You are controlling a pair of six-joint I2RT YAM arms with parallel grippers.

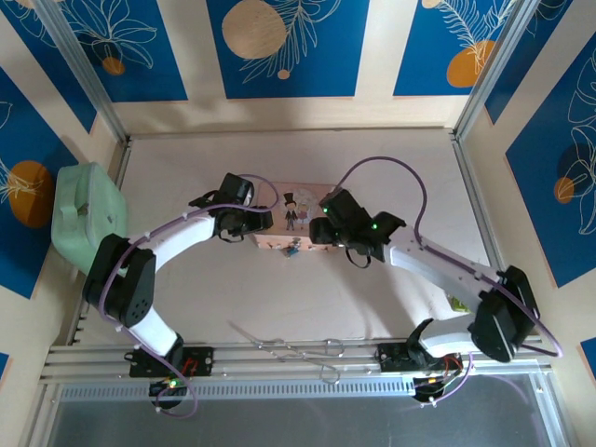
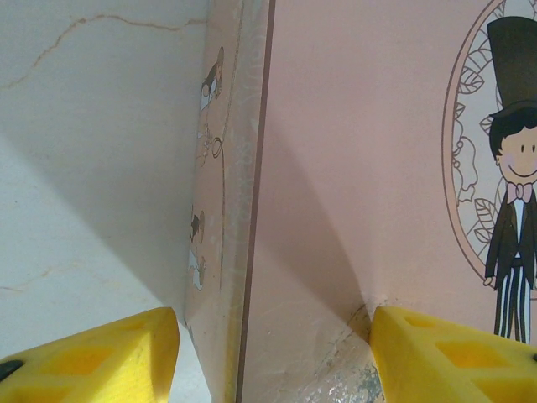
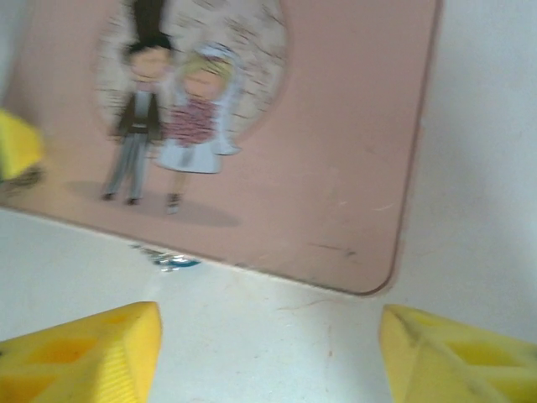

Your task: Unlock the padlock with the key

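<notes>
The pink box (image 1: 289, 216) with a bride-and-groom picture lies mid-table. The tiny silvery padlock (image 1: 292, 250), bluish at the bottom, hangs at its near edge; it is blurred in the right wrist view (image 3: 172, 259). My left gripper (image 1: 256, 223) is open over the box's left end, its yellow fingers (image 2: 101, 357) straddling the lid edge (image 2: 252, 210). My right gripper (image 1: 326, 231) is open above the table beside the box's right corner (image 3: 369, 277), with nothing between its fingers (image 3: 457, 357). Thin metal pieces (image 1: 289, 348), possibly the key on a ring, lie near the front rail.
A pale green case (image 1: 84, 219) sits at the table's left edge. Metal frame posts (image 1: 480, 84) and walls bound the table at the back and sides. A slotted rail (image 1: 298, 377) runs along the front between the arm bases.
</notes>
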